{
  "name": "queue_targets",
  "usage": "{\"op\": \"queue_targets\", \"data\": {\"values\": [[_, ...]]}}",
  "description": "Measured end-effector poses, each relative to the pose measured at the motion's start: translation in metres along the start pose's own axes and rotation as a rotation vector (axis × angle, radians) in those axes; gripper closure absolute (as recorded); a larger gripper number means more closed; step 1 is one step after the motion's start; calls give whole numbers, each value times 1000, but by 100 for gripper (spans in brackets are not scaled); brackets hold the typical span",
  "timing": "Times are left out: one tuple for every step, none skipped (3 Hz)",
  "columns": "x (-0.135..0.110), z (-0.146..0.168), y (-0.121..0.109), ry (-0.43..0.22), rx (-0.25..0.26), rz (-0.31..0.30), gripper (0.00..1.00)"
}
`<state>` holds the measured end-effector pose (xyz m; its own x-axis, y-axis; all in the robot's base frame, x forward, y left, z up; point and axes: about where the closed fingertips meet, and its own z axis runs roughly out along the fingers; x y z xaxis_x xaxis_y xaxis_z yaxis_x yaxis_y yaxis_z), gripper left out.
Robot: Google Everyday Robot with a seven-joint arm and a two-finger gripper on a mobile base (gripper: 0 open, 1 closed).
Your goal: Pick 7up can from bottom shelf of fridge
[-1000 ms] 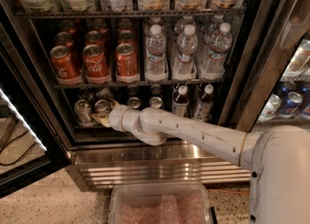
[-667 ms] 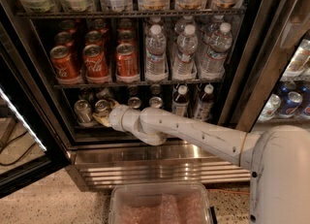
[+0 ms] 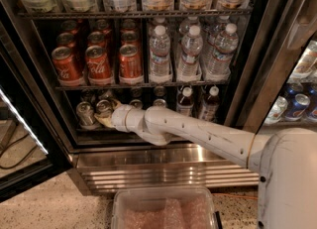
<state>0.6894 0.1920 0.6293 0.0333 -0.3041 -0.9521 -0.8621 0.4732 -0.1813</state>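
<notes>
Tool is inside the fridge on the bottom shelf, directly below the red Coca-Cola cans, against a silver-topped 7up can; the gripper is shut.

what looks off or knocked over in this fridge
Nothing stands out: the red cans and water bottles stand upright in rows, and the gripper sits among the 7up cans on the bottom shelf.

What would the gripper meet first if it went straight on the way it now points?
Most likely the 7up can directly ahead of the gripper, on the bottom shelf; they look nearly touching, though depth is unclear. Another silver-topped can stands just beyond it.
</notes>
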Motion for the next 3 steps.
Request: {"op": "queue_targets", "data": {"values": [[-30,-21,-9,-4,-41,-65,100],[-53,-56,-20,-9,-57,-89,100],[-53,-85,-21,-11,-81,-22,100]]}}
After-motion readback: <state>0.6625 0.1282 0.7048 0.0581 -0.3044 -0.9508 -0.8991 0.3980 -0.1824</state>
